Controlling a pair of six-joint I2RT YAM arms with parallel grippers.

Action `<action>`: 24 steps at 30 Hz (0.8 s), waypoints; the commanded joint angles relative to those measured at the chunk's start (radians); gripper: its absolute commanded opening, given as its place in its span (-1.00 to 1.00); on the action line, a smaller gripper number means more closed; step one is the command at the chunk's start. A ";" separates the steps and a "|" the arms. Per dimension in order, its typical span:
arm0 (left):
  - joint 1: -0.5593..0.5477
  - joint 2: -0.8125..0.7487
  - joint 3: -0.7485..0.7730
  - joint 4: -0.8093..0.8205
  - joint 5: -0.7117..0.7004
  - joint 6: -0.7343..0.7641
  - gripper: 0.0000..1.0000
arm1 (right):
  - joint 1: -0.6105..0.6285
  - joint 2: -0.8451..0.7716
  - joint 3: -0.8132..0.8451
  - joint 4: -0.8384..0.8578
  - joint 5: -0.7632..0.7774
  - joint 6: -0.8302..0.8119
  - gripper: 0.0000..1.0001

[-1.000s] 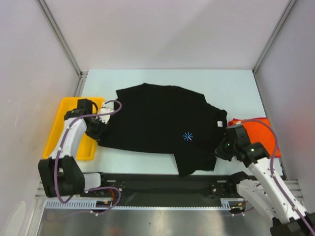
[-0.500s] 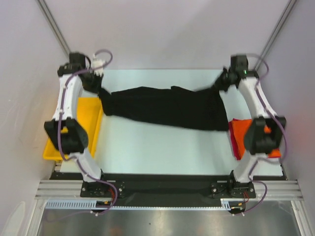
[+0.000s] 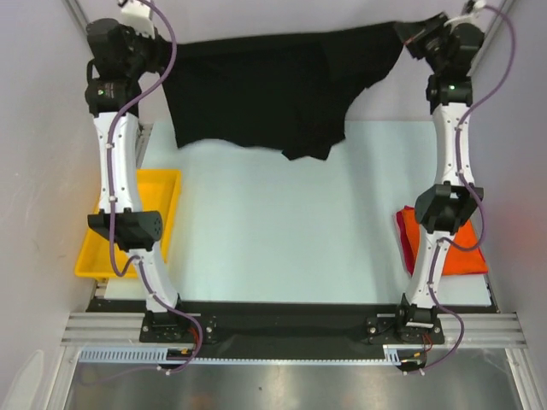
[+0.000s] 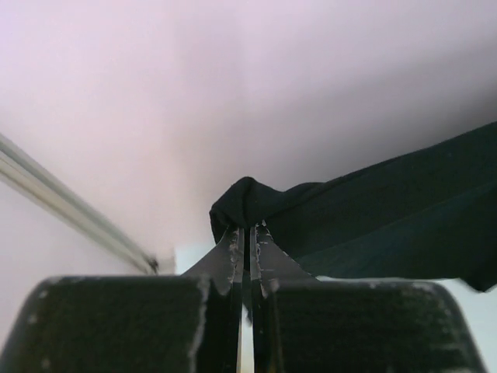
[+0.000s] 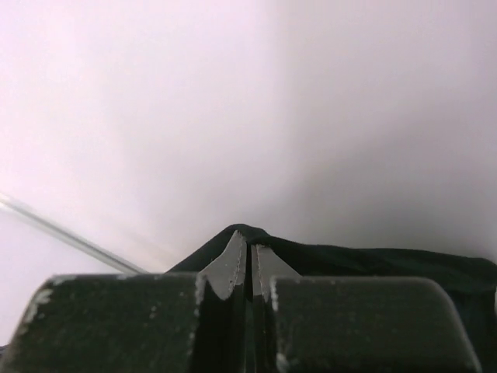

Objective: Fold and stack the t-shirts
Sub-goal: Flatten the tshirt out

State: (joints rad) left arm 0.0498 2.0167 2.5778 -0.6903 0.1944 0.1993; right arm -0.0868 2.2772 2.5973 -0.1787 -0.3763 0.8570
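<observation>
High above the far edge of the surface, we hold the black t-shirt [image 3: 256,94] stretched out as a hanging sheet between both arms. It is by far the biggest thing in view. The left pincer [image 4: 248,228] is pressed together on a bunched fold at one top corner, and the right pincer [image 5: 248,241] is pinching the cloth at the other. The bottom edge hangs unevenly, with one part drooping lower near the middle. We cannot tell whether it touches the surface.

We judge that this shirt has no fold in it yet. It first has to be laid flat, then folded, then stacked. The orange t-shirt [image 3: 466,252] lies at the right edge of the surface, partly hidden behind the right arm. It looks flat and compact, perhaps already folded, but we cannot tell whether it is one garment or several. We see a pinkish-red cloth edge beside it. By our reckoning most of the task remains.

Pale, bare walls enclose the room on three sides, with metal strips running up the far corners. The surface [image 3: 282,222] is light and smooth. A yellow tray [image 3: 94,248] sits at its left edge, and the left arm rises across it. A dark rail [image 3: 291,329] along the near edge carries both arm bases.
</observation>
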 commanded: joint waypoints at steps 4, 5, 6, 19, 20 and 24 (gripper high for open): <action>0.033 -0.116 0.043 0.181 -0.033 0.026 -1.00 | -0.087 -0.247 -0.101 0.211 0.002 0.014 -1.00; 0.033 -0.125 0.019 0.175 0.000 0.028 -0.99 | -0.087 -0.274 -0.193 0.206 -0.024 -0.007 -1.00; 0.032 -0.139 -0.008 0.166 0.017 0.029 -0.99 | -0.087 -0.300 -0.256 0.199 -0.041 -0.018 -1.00; 0.058 -0.637 -1.064 -0.003 0.148 0.216 -0.99 | -0.088 -1.022 -1.415 -0.106 0.051 -0.249 -1.00; 0.058 -0.670 -1.129 -0.014 0.151 0.235 -0.99 | -0.087 -1.053 -1.486 -0.122 0.059 -0.253 -1.00; 0.059 -0.774 -1.456 -0.086 0.111 0.302 -1.00 | -0.080 -1.197 -1.733 -0.260 0.097 -0.243 -1.00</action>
State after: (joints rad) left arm 0.0895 1.3323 1.2816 -0.7116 0.3389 0.4000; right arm -0.1570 1.1606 0.9573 -0.3256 -0.3557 0.6495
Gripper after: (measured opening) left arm 0.015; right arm 0.019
